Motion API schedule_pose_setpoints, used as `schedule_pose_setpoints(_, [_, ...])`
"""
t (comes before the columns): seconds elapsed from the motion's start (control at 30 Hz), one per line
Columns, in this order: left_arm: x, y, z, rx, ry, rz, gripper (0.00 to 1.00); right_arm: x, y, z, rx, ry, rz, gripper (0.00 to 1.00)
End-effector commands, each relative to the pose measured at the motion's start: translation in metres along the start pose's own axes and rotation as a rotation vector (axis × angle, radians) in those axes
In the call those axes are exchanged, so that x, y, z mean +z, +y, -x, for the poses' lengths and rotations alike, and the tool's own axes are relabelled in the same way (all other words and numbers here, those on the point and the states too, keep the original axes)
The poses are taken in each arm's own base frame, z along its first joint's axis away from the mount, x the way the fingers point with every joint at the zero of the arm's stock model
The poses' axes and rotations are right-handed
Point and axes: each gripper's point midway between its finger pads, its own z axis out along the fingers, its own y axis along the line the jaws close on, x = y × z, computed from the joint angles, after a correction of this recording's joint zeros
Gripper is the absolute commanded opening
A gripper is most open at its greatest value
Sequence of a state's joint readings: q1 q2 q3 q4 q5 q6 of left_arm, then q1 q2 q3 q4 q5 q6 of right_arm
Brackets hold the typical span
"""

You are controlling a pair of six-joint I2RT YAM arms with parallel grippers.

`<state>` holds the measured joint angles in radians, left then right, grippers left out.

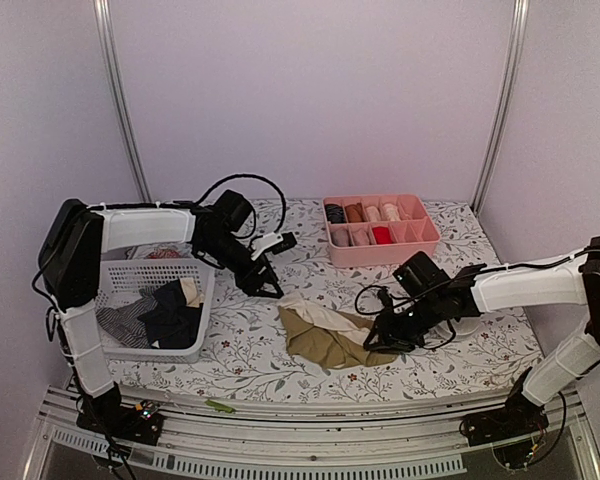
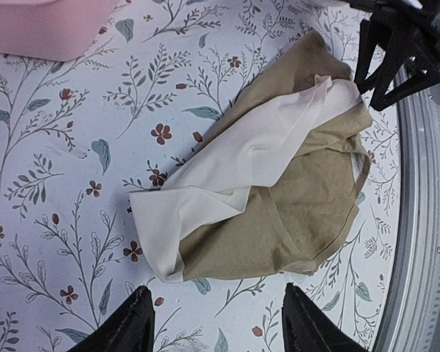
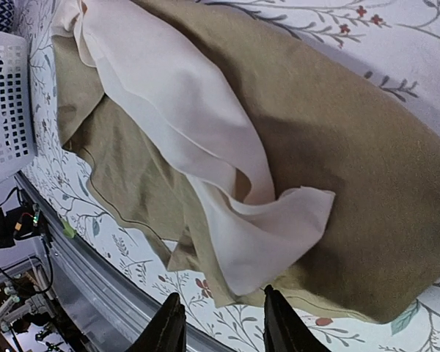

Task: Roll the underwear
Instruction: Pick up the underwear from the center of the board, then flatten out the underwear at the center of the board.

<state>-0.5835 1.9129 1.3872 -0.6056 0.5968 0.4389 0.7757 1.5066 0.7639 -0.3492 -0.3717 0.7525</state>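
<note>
Olive-tan underwear (image 1: 325,338), its cream lining turned out, lies crumpled on the floral surface (image 1: 242,348), lower centre of the top view. The left tool (image 2: 220,326) hangs just to its upper left, spread wide and empty. The right tool (image 3: 221,328) is at the garment's right edge, fingers parted and gripping nothing.
</note>
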Motion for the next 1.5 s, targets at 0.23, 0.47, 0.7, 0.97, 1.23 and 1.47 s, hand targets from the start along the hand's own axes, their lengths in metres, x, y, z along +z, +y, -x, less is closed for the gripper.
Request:
schedule_pose_setpoints(0.23, [0.021, 0.019, -0.017, -0.161, 0.039, -0.017, 0.57, 0.023, 0.013, 0.023, 0.133, -0.022, 0.068, 0.22])
schedule_pose_setpoints(0.47, [0.038, 0.036, -0.02, -0.201, 0.071, -0.001, 0.48, 0.004, 0.009, 0.036, 0.136, -0.098, 0.036, 0.0])
schedule_pose_setpoints(0.7, [0.053, 0.048, -0.032, -0.247, 0.111, 0.009, 0.42, 0.0, 0.011, 0.043, 0.116, -0.11, 0.018, 0.0])
schedule_pose_setpoints(0.97, [0.059, 0.051, -0.04, -0.25, 0.131, 0.0, 0.21, -0.016, 0.014, 0.06, 0.082, -0.163, -0.016, 0.0])
schedule_pose_setpoints(1.23, [-0.036, 0.029, 0.045, -0.078, -0.177, -0.055, 0.0, -0.08, 0.038, 0.101, -0.068, -0.348, -0.036, 0.0])
schedule_pose_setpoints(1.47, [-0.11, 0.012, 0.092, 0.055, -0.337, -0.006, 0.0, -0.168, 0.081, 0.136, -0.312, -0.586, -0.055, 0.0])
